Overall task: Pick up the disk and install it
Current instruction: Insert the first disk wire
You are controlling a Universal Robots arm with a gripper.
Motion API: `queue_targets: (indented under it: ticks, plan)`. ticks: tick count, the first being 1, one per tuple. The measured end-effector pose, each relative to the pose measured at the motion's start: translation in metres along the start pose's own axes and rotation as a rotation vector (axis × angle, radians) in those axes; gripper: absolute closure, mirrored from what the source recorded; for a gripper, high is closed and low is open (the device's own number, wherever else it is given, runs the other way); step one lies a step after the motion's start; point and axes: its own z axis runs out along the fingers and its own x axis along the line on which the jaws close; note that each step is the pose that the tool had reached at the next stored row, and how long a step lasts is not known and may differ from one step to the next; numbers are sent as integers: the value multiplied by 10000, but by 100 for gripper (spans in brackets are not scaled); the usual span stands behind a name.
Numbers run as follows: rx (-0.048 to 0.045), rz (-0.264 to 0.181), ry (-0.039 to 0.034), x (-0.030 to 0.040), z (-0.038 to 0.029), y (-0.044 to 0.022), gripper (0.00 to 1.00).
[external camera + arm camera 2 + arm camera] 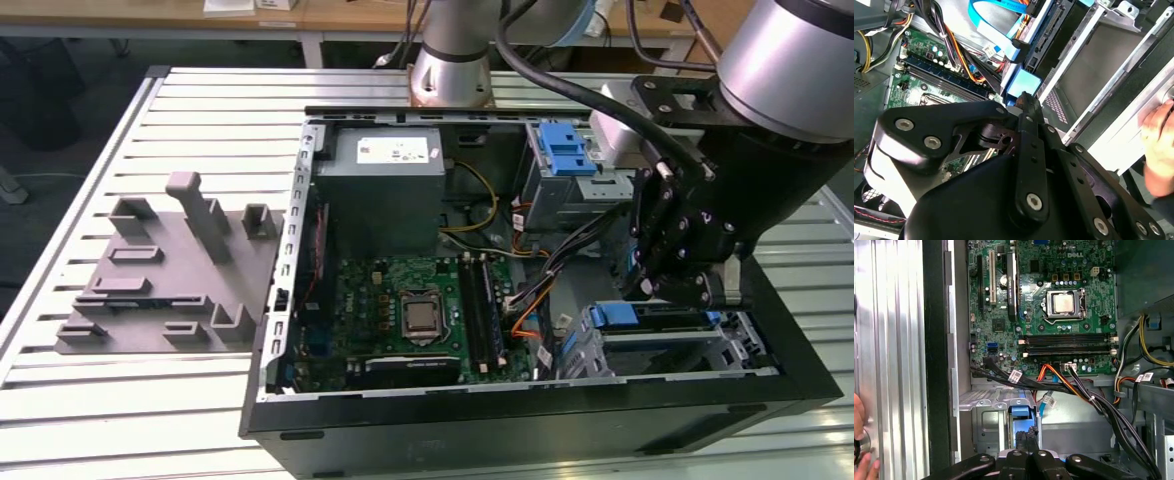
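The disk sits in the drive cage at the case's front corner on the exterior view's right. Its blue carrier bracket [615, 316] faces the motherboard, and part of the drive body [667, 322] shows behind it. My gripper [674, 292] hangs just above that bay. In both wrist views its fingers lie together, shut, with the tips [1025, 96] right at the bracket's blue end [1024, 82]. That blue end [1019, 412] stands just beyond my gripper [1030, 432]. Whether the tips pinch the bracket or only rest against it is unclear.
The open computer case [287, 300] lies on a slatted metal table [200, 110]. Cable bundles [1064, 382] cross between the motherboard [1044, 305] and the bay. A blue ridged latch [566, 150] tops the upper cage. A grey fixture [160, 270] stands beside the case. A person's hand [1158, 145] rests outside the case wall.
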Motion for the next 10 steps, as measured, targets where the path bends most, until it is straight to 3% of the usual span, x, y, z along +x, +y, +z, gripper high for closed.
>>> queue_targets:
  ticks: [6,10]
  plan:
    - [2,-1,-1,-1,1,-12,89]
    - [2,0,0,-4,0,-74,89]
